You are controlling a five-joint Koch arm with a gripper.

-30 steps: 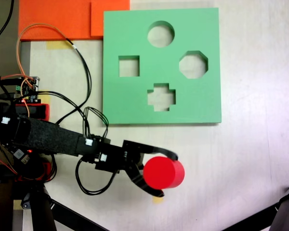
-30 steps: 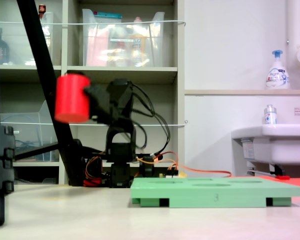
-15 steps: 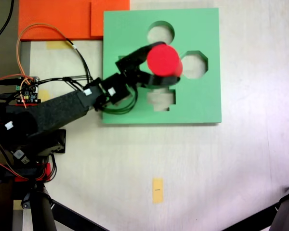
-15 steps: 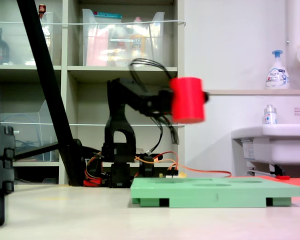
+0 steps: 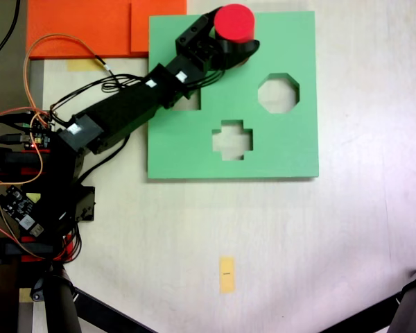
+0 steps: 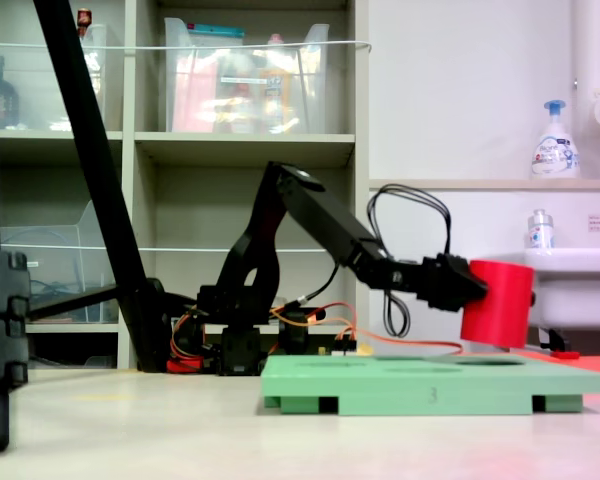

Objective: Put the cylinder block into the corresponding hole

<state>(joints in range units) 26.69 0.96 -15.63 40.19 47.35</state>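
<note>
While gripped in hand [image 5: 230, 47], cylinder block [image 5: 234, 23] above green board [image 5: 284, 149].

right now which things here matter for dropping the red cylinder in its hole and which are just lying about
In the job:
- red cylinder, held in the claw above the board
- green board
- its round cutout, hidden under the cylinder in the first exterior view

Lying about:
- octagonal cutout, cross cutout
- orange foam sheet
- yellow tape strip
- soap bottle
</note>
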